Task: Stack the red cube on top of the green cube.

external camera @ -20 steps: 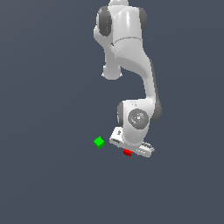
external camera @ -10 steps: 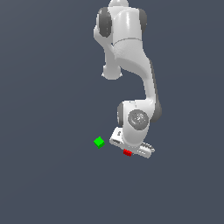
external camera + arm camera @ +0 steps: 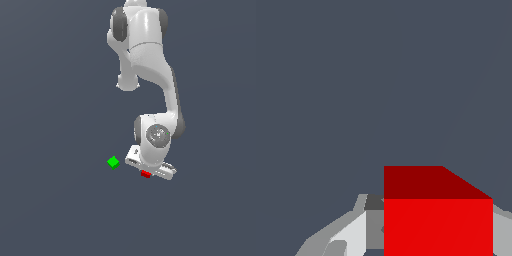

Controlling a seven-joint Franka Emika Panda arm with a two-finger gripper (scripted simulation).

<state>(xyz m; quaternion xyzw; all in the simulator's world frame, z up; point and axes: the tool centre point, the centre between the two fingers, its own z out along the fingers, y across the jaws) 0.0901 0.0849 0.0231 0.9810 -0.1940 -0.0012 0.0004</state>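
The red cube (image 3: 145,174) lies on the dark floor, half hidden beneath the white hand of my gripper (image 3: 146,172). In the wrist view the red cube (image 3: 438,220) fills the space between the two grey fingers (image 3: 356,232), whose pads touch its sides. The gripper is shut on the red cube. The green cube (image 3: 113,162) sits on the floor a short way toward the exterior view's left of the hand, apart from it. The wrist view does not show the green cube.
The white arm (image 3: 150,75) rises from the hand toward the top of the exterior view. Plain dark grey floor (image 3: 60,210) surrounds both cubes.
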